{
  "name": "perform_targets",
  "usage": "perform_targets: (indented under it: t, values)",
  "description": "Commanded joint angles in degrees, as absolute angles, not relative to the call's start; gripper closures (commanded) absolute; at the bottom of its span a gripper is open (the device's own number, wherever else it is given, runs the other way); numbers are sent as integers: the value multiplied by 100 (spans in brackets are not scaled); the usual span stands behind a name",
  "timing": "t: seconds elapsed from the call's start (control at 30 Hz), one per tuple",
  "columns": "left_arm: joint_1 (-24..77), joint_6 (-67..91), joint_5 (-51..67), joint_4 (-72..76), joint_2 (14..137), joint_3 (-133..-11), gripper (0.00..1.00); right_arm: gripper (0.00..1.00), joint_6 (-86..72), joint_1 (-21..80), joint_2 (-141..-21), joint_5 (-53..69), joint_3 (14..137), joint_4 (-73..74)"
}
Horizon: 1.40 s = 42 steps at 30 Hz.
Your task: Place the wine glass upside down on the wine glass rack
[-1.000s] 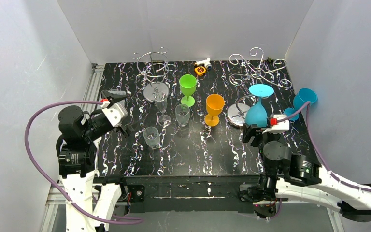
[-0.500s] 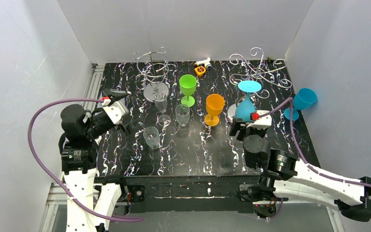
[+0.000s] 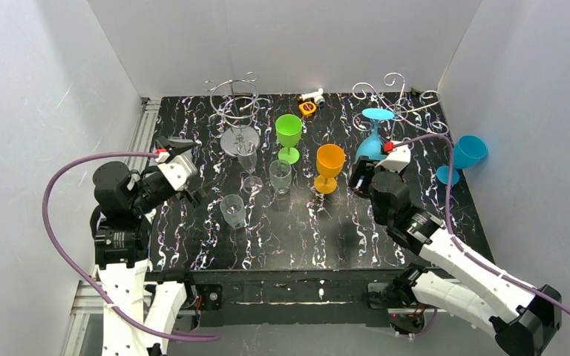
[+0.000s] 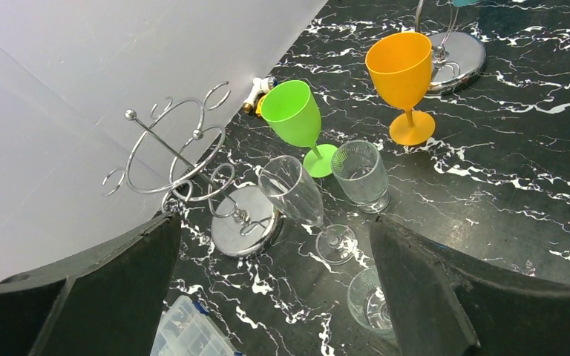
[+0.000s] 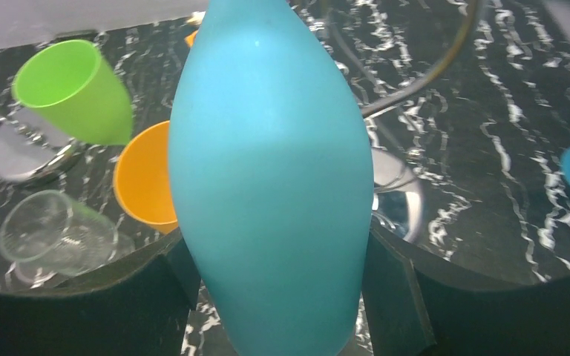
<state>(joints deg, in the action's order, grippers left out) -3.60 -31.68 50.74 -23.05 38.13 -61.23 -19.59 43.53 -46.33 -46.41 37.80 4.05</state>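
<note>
Top external view: the right fingers (image 3: 365,167) are clenched on the bowl of the inverted teal plastic wine glass (image 3: 371,144). Its foot is uppermost, lifted off the black marbled counter (image 3: 304,237), level with the arms of the scrolled silver wire rack (image 3: 408,104) in the far right corner. Whether foot and wire touch cannot be told. The orange plastic goblet (image 3: 330,165) stands just left of it. A second teal glass (image 3: 466,152) stands at the counter's right edge. The left fingers (image 3: 191,169) hang spread wide, grasping nothing, near the left edge. A band of bare counter runs along the near edge.
</note>
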Motion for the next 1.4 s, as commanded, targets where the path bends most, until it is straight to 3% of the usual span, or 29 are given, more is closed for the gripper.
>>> perform_targets:
  t: [0.0,0.4,1.37]
  values:
    - [-350,-3148,5047,-2272,3713,-5978,2,48,-1982,4324,-4800,-3858,3939,-409]
    - [-350,-3354,4949,-2407,3602,-5853,2,50,-1918,4201,-5291,-3262,3936,-1010]
    - [-345,-3183,4986,-2373,3621,-5928,2,50,-2097,4263,-3932,-3060,3227,-389]
